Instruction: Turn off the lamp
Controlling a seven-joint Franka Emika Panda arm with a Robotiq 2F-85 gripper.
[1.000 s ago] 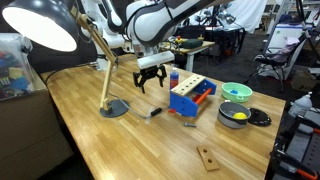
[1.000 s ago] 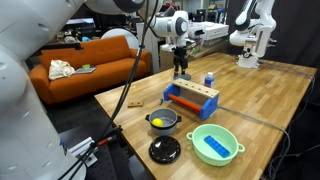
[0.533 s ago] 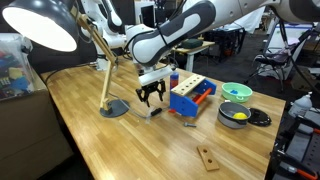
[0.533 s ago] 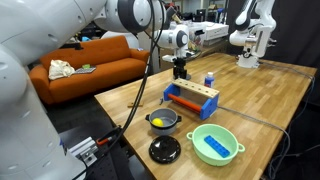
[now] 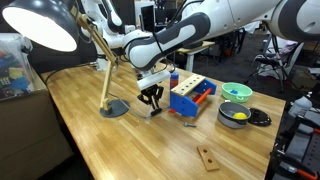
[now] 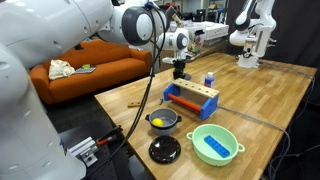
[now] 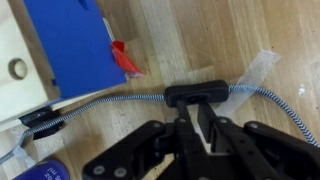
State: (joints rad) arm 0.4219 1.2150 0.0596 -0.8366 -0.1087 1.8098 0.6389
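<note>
The lamp's dome shade (image 5: 42,27) glows white inside at the top left, on a jointed wooden arm (image 5: 100,60) above a round dark base (image 5: 114,108). Its braided cord (image 7: 100,103) runs across the wooden table and carries a black inline switch (image 7: 195,93), also visible in an exterior view (image 5: 156,112). My gripper (image 7: 195,107) points straight down over that switch, its tips at the switch's near edge. The fingers (image 7: 183,125) stand almost together with only a thin slit, nothing held between them. Both exterior views show the gripper (image 5: 152,101) (image 6: 181,70) low over the table.
A blue and wood toolbox (image 5: 190,97) (image 6: 192,98) (image 7: 70,45) stands right beside the switch. Further along are a green bowl (image 5: 236,92), a grey pan (image 5: 238,115) and a small wooden block (image 5: 208,157). Clear tape (image 7: 262,65) pins the cord down.
My gripper has come down from above the table onto the cord's switch, and its fingers have gone from wide apart to nearly together. The lamp stays lit.
</note>
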